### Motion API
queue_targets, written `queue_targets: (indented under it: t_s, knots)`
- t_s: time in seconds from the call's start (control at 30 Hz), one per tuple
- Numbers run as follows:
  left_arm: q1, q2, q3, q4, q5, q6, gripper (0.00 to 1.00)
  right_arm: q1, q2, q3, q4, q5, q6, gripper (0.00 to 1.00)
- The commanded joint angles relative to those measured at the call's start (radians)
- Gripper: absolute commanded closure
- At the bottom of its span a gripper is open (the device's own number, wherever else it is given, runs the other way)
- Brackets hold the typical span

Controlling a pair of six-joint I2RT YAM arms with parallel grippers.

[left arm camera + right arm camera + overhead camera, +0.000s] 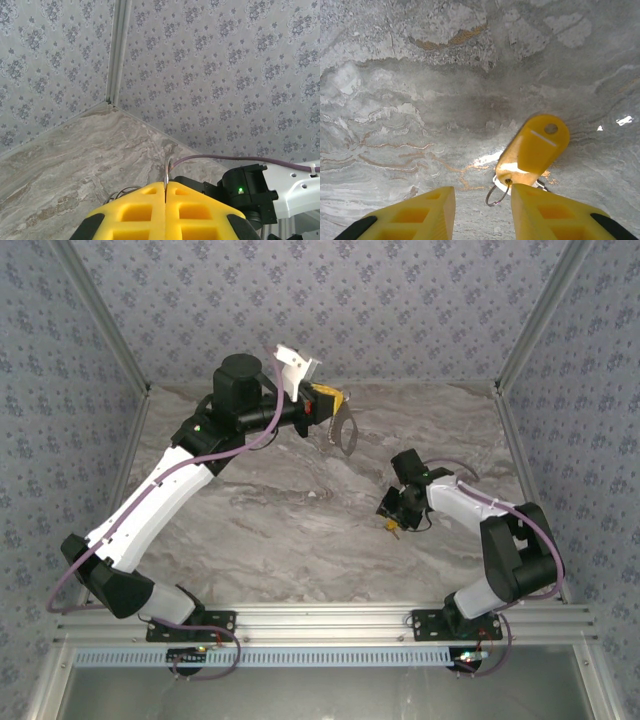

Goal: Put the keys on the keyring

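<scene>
My left gripper (337, 412) is raised over the back of the table and shut on the keyring (347, 433), a thin silvery ring hanging below the yellow fingers. In the left wrist view the keyring (168, 171) stands edge-on, pinched between the closed fingertips, with thin wire loops (121, 192) showing to their left. The key (533, 148) has a yellow head and lies flat on the marble, with a small split ring (497, 195) at its near end. My right gripper (482, 192) hangs open just above it, the right finger (545, 210) beside the key's near end. From above the key (392, 525) is a yellow speck under the right gripper (394, 512).
The grey marble table (280, 510) is walled by patterned panels at the back and sides, with metal corner posts (116, 50). The right arm's black joint and purple cable (245, 192) lie beyond the left gripper. Free room lies between the two arms.
</scene>
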Motion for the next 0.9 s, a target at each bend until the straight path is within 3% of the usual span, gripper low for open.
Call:
queue_targets:
  t_s: [0.0,0.47,0.87]
  knots:
    - [0.005,0.002,0.008,0.068,0.032,-0.005,1.0,0.0,0.014,0.0,-0.018,-0.008,0.021,0.63]
    - [0.017,-0.016,-0.008,0.069,0.036,-0.002,1.0,0.006,0.072,0.012,0.009,-0.017,0.027,0.67]
    - [0.024,-0.017,-0.02,0.081,0.045,-0.007,1.0,0.007,0.075,0.012,0.007,-0.021,0.022,0.8]
